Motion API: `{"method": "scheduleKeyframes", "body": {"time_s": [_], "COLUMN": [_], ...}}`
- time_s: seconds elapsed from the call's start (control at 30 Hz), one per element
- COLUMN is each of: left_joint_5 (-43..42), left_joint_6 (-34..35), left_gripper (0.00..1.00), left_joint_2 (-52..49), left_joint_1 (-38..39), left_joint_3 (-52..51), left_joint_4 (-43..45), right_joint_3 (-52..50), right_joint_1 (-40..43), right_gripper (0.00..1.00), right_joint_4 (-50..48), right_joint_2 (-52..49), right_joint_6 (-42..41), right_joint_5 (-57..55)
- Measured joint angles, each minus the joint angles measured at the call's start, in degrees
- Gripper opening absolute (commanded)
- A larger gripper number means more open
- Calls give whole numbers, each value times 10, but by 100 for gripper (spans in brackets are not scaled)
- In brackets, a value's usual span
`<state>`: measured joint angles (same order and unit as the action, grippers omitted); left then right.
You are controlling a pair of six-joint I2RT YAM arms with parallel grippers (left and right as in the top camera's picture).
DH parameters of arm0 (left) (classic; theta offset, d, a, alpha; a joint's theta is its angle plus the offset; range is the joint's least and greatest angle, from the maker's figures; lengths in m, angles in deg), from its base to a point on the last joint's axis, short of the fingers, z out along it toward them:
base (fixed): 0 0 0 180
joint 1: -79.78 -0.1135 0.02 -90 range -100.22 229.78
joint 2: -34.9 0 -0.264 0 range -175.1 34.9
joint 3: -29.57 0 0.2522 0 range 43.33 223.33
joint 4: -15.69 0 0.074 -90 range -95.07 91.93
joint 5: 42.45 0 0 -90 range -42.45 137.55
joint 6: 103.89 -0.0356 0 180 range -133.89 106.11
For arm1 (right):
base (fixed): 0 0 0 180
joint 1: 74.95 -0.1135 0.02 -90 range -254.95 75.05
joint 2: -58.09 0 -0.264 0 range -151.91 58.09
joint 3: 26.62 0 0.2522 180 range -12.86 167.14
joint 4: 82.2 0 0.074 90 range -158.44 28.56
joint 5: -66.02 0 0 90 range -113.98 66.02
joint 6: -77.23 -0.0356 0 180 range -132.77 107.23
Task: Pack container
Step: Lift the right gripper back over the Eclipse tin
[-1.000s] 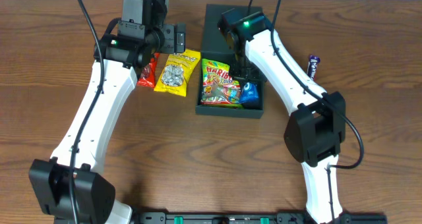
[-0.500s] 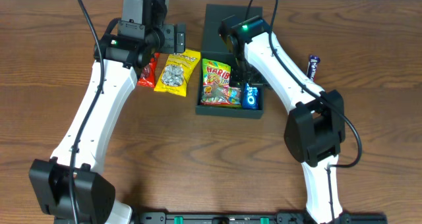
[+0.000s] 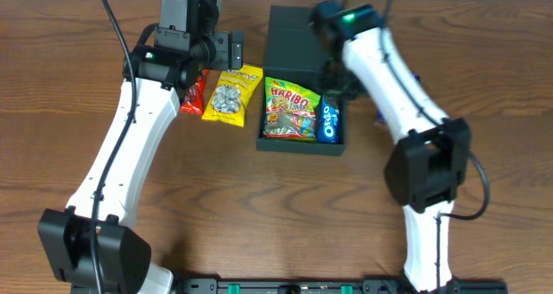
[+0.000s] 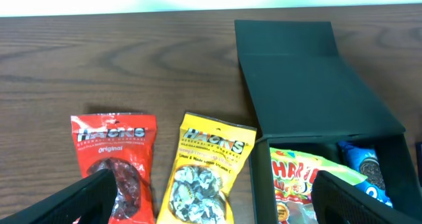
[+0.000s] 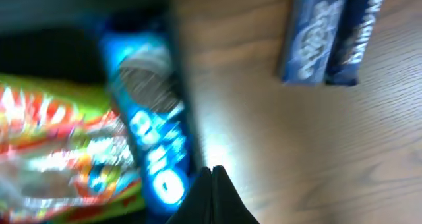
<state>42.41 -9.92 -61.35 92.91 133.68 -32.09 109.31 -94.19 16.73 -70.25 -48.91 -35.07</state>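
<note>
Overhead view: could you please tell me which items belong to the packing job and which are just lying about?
Job: container, with Haribo bag and Oreo pack inside.
Lying about, probably awaiting packing: yellow Hacks bag, red Hacks bag, two blue bars.

A red packet point(image 4: 113, 155) and a yellow packet point(image 4: 208, 168), both labelled Hacks, lie flat side by side on a dark wooden bench point(image 4: 132, 59). A narrow strip of wood shows between them, and the red one is on the left in the left wrist view. A bright Haribo bag point(image 3: 291, 110) lies face up with a blue Oreo pack point(image 3: 329, 121) tucked against its right edge in the overhead view. A dark blue wrapped snack point(image 5: 310, 39), its print too blurred to read, rests on bare wood near the Oreo pack but apart from it.
</note>
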Motion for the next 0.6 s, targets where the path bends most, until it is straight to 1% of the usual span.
{"method": "scheduleKeyframes", "body": {"time_s": [0.17,0.23,0.3,0.47,0.53,0.6], "left_joint_5": [0,0,0,1,2,2], "left_joint_6": [-2,-10,-14,-38,-51,-63], "left_gripper": [95,95,95,95,96,100], "left_joint_2": [0,0,0,-16,-42,-92], "left_joint_1": [0,0,0,-3,-5,-6], "left_joint_3": [0,0,0,0,0,0], "left_joint_4": [0,0,0,-5,-12,-17], "right_joint_3": [0,0,0,0,0,0], "right_joint_1": [132,163,177,179,178,178], "right_gripper": [3,3,4,8,9,12], "right_joint_4": [-5,-14,-20,-43,-52,-56], "right_joint_2": [2,2,2,2,2,2], "right_joint_6": [0,7,13,33,48,65], "right_joint_5": [17,32,46,76,91,111]}}
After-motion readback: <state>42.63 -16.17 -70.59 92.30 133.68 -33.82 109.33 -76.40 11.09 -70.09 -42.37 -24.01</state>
